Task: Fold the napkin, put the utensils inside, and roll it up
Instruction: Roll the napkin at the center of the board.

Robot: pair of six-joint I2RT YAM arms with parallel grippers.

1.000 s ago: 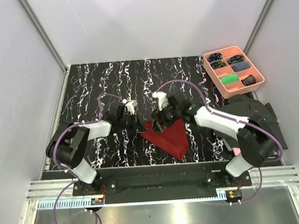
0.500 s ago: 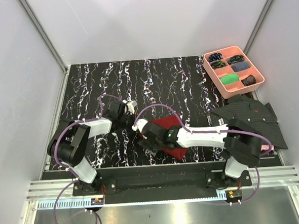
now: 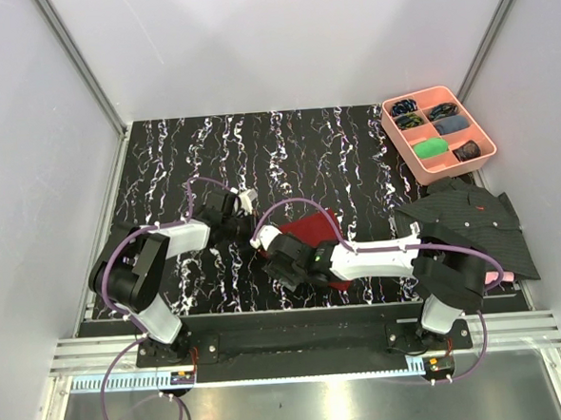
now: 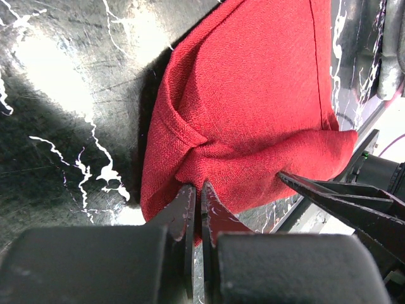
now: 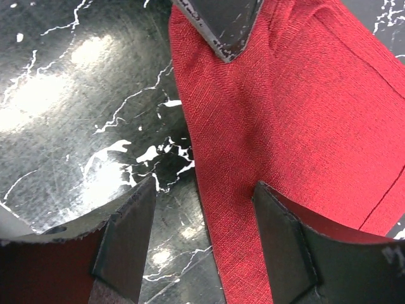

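Napkin, dark red, lies at lower centre of the overhead view on the black marbled table, between your two arms. Your left gripper is clamped tight on a bunched corner of it, with creases running into the fingertips. Your right gripper stands with its jaws apart and grips nothing. It straddles the cloth's edge, one finger over bare table and the other over red fabric. Both grippers sit close together at the napkin's left end. Further out, at the right of the overhead view, a dark striped shirt lies by the table edge. A pink tray sits in the upper right.
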